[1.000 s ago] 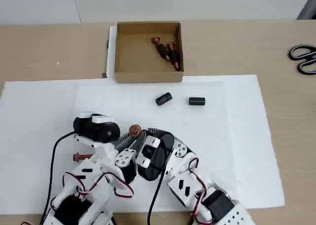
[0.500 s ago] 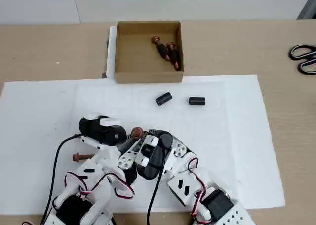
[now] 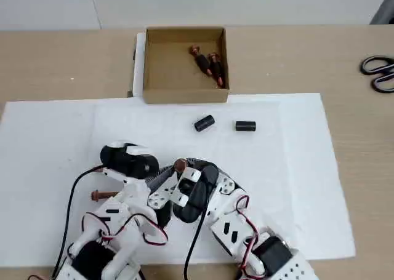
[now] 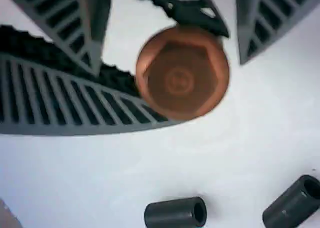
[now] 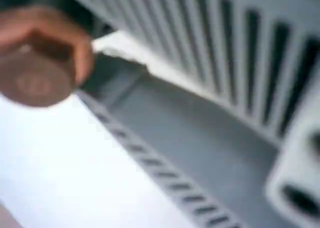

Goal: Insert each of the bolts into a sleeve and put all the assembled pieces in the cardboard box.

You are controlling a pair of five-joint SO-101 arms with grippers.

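Left wrist view: my left pincer [image 4: 168, 62] stands apart, one coarse-ribbed finger on either side of the bolt [image 4: 182, 72] without pinching it. The bolt's copper hex head faces straight up at me. My right pincer [image 3: 182, 170] is clamped on that bolt: its finer-ribbed fingers come in from opposite sides and meet at the head.

Seen from the high view, both my arms are folded low at the near edge of the table [image 3: 61, 58]. Their wrists lean in toward each other, so the pincers meet over the white sheet [image 3: 295, 188] with the bolt head showing between them. A loose bolt [image 3: 101, 195] lies on the sheet just beside my left arm.

Farther out, a tilted sleeve [image 3: 204, 123] and a straight sleeve [image 3: 245, 126] lie near each other on the sheet, not touching. Beyond them the cardboard box [image 3: 184, 96] sits at the sheet's far edge, with two assembled pieces [image 3: 206, 61] side by side along its side on my right. Scissors [image 3: 378, 74] lie well off at the table's right edge.
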